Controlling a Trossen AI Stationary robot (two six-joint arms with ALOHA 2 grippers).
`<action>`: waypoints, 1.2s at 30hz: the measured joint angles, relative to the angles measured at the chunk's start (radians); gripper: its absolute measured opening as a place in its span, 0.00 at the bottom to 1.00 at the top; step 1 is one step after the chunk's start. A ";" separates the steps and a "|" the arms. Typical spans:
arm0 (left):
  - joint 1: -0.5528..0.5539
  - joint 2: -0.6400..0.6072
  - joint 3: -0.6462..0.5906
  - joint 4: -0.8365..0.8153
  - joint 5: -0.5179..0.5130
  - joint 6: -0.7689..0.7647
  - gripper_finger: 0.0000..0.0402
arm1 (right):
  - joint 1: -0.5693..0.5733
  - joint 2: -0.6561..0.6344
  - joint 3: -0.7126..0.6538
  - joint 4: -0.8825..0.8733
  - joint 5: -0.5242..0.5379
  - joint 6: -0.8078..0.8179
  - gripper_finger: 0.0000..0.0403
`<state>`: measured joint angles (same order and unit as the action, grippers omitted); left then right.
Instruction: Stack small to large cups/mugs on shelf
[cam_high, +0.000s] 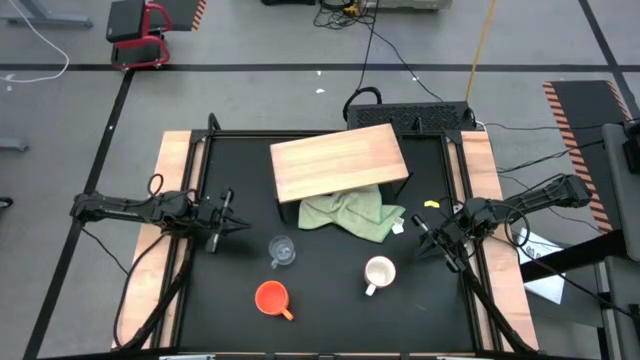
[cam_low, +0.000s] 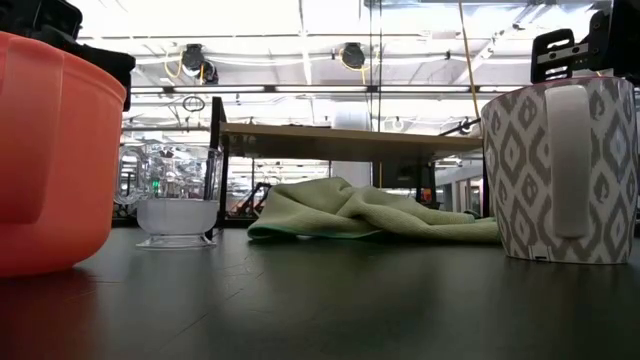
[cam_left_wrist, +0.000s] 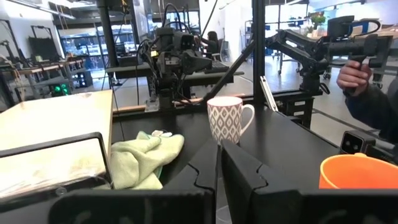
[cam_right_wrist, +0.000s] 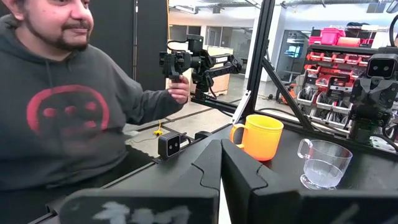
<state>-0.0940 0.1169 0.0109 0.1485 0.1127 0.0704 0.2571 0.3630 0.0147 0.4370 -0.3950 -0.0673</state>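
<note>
The shelf (cam_high: 340, 160), a light wooden board on black legs, stands at the table's far middle. In front of it stand a clear glass cup (cam_high: 282, 250), an orange mug (cam_high: 272, 297) and a white, grey-patterned mug (cam_high: 380, 272), each upright on its base on the black table. My left gripper (cam_high: 232, 222) hovers shut at the table's left, level, pointing at the cups. My right gripper (cam_high: 425, 232) hovers shut at the right, beside the white mug. Neither touches anything. The left wrist view shows the white mug (cam_left_wrist: 227, 119); the right wrist view shows the orange mug (cam_right_wrist: 261, 135) and glass cup (cam_right_wrist: 323, 163).
A crumpled green cloth (cam_high: 352, 212) lies partly under the shelf's near edge. A black frame (cam_high: 200, 150) borders the table. A person (cam_right_wrist: 68, 106) holding a control handle stands beyond the table's near edge. Open black tabletop lies between the cups and the near edge.
</note>
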 joint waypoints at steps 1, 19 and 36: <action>0.000 0.000 0.000 0.003 0.000 -0.001 0.06 | 0.000 0.000 0.000 0.000 0.000 0.000 0.00; 0.001 0.002 0.000 0.032 -0.056 -0.058 0.02 | 0.000 0.000 0.000 0.000 0.000 0.000 0.00; 0.009 0.432 0.366 -0.156 -0.240 -0.009 0.00 | 0.000 0.000 0.000 -0.023 0.000 0.000 0.00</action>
<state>-0.0850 0.5493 0.3773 -0.0071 -0.1269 0.0619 0.2570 0.3633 0.0146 0.4141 -0.3950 -0.0678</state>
